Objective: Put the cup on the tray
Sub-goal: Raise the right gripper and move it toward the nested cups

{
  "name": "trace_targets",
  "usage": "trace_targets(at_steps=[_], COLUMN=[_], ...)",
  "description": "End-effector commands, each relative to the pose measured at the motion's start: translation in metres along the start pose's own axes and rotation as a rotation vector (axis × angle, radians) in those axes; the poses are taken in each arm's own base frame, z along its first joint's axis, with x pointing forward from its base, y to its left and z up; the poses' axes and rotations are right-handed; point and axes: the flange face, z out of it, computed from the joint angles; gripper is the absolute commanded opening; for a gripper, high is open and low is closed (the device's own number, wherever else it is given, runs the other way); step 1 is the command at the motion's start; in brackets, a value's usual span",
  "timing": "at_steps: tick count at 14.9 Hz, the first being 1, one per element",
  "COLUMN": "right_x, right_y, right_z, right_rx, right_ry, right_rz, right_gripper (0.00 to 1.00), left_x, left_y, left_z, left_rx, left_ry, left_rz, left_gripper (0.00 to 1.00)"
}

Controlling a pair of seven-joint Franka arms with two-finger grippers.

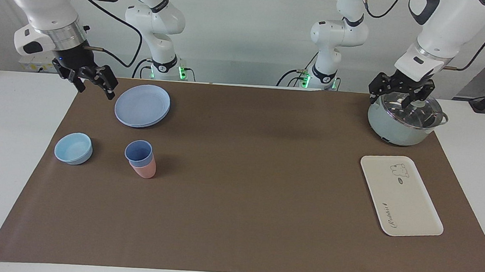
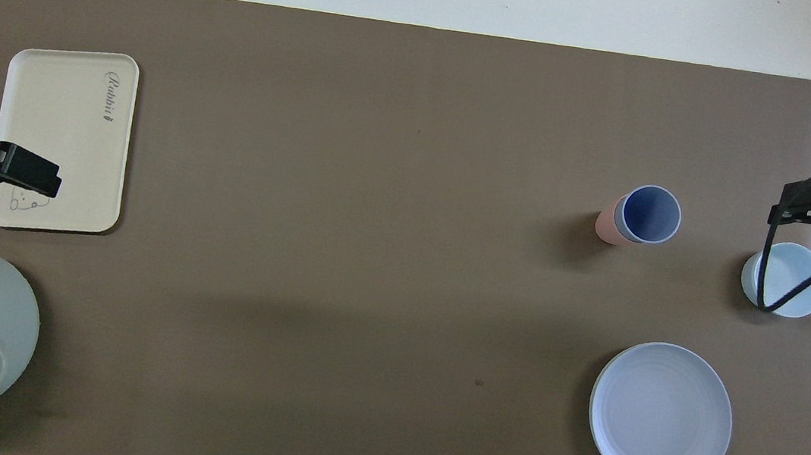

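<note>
The periwinkle-blue cup (image 1: 138, 151) stands upright, nested in a salmon-pink tumbler (image 1: 145, 171), on the brown mat toward the right arm's end; it also shows in the overhead view (image 2: 651, 214). The cream-white tray (image 1: 406, 207) lies flat and bare toward the left arm's end, and also shows in the overhead view (image 2: 59, 119). My right gripper (image 1: 96, 84) hangs open and empty in the air above the light-blue bowl, not far from the cup. My left gripper (image 1: 399, 95) is open and empty, high above the tray.
A pale green pot with a glass lid (image 1: 403, 121) stands nearer to the robots than the tray. A round blue plate (image 1: 142, 105) lies nearer to the robots than the cup. A light-blue bowl (image 1: 73, 148) sits beside the cup, at the mat's edge.
</note>
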Motion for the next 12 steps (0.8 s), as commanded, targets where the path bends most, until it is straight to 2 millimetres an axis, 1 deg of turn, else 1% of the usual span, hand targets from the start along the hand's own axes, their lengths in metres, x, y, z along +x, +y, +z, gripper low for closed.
trace_targets(at_steps=[1,2,4,5,6,7,8,9,11,12], right_x=[0.025,0.034,0.049,0.056,0.065,0.079,0.089,0.096,0.104,0.108], right_y=[-0.002,-0.003,0.003,0.002,0.008,0.016,0.016,0.015,0.020,0.022], right_z=[0.022,0.033,0.049,0.063,0.081,0.094,0.109,0.113,0.136,0.152], right_rx=[0.019,0.030,0.043,0.074,0.106,0.143,0.154,0.179,0.214,0.206], right_ry=[0.035,0.042,0.039,0.001,-0.045,-0.068,-0.092,-0.116,-0.188,-0.213], right_rz=[0.227,0.296,0.411,0.453,0.506,0.576,0.618,0.668,0.760,0.774], right_gripper=[0.95,0.95,0.95,0.95,0.94,0.94,0.94,0.95,0.95,0.95], left_x=[-0.007,-0.007,-0.007,-0.007,-0.008,-0.008,-0.009,-0.009,-0.009,-0.009], left_y=[0.002,0.002,0.002,0.002,0.002,0.002,0.003,0.003,0.003,0.003], left_z=[0.002,0.002,0.002,0.002,0.002,0.002,0.001,0.003,0.003,0.003], left_rx=[-0.001,-0.001,-0.001,-0.001,0.000,0.000,0.000,-0.001,-0.001,-0.001], left_ry=[0.023,0.023,0.021,0.021,0.023,0.023,0.024,0.020,0.020,0.020], left_rz=[0.000,0.000,0.000,0.000,0.000,0.000,0.000,0.000,0.000,0.000], left_gripper=[1.00,1.00,1.00,1.00,1.00,1.00,1.00,1.00,1.00,1.00])
